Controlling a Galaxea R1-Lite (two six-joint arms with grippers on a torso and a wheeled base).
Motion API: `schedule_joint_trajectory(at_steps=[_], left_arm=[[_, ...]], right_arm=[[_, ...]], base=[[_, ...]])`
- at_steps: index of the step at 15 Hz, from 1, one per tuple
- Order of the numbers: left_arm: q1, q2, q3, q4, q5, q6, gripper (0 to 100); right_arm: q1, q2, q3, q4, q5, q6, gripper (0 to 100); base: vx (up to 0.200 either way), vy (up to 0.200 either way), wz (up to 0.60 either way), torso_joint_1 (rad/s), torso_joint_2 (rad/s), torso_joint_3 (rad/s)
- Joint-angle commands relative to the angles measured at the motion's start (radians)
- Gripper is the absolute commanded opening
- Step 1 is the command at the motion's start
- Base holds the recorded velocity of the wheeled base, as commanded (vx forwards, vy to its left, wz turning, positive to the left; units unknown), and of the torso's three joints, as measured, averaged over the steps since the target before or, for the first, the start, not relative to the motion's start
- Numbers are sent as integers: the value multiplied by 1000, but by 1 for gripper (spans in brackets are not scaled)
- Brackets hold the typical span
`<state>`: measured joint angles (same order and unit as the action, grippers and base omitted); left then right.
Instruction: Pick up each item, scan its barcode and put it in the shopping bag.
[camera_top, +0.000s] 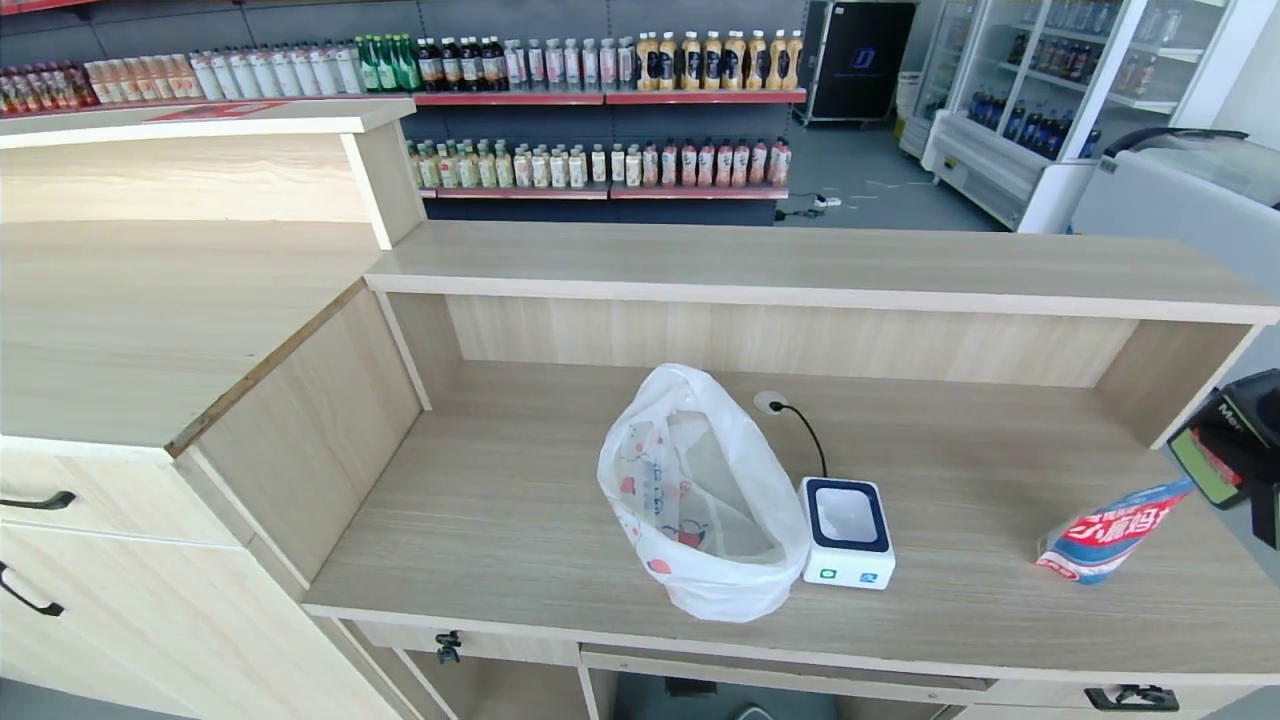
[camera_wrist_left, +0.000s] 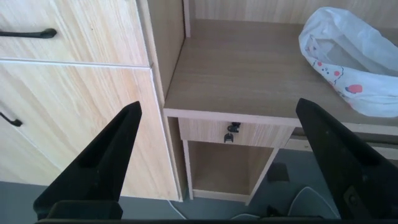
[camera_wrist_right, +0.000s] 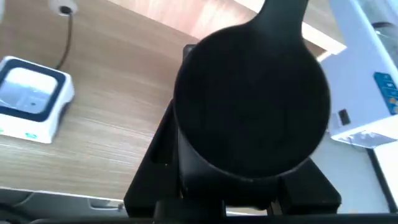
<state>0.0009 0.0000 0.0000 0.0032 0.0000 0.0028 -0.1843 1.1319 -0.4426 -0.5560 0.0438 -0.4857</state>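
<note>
Pouch (camera_top: 1110, 530) – blue, white and red – sits tilted near the right end of the tabletop (camera_top: 500, 520), with the right gripper (camera_top: 1240, 450) at the edge of the head view. Whether that gripper is clamped on the pouch cannot be told, as a round black part hides it in the right wrist view. The white shopping bag (camera_top: 700, 500) stands open at the middle of the tabletop, and the white scanner (camera_top: 847, 530) with its dark-framed window is just beside it on the right. A black cable (camera_top: 805, 430) runs from the scanner back to a hole in the wood. The left gripper (camera_wrist_left: 219, 106) hangs with its fingers spread wide – empty – higher than the tabletop, before a wooden cabinet (camera_wrist_left: 74, 74) with black handles.
</note>
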Motion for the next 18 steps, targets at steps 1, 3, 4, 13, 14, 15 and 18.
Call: schedule_joint_trajectory(at_steps=[1,3,4,13,14,15,18], left_arm=[[1,2,0,0,0,0,100],[1,2,0,0,0,0,100],[1,2,0,0,0,0,100],[1,2,0,0,0,0,100],[1,2,0,0,0,0,100],[1,2,0,0,0,0,100],[1,2,0,0,0,0,100]], right_arm=[[81,-17,-19,80,99,188,0],[72,17,-33,177,149,276,0],[69,26,-35,208,209,403,0],[-52,399,-211,281,475,631,0],[-52,424,-223,281,476,630,0],[-50,442,-235,281,485,628,0],[-34,491,-272,281,496,627,0]], base=[[0,0,0,0,0,0],[0,0,0,0,0,0],[0,0,0,0,0,0],[0,0,0,0,0,0],[0,0,0,0,0,0],[0,0,0,0,0,0],[0,0,0,0,0,0]])
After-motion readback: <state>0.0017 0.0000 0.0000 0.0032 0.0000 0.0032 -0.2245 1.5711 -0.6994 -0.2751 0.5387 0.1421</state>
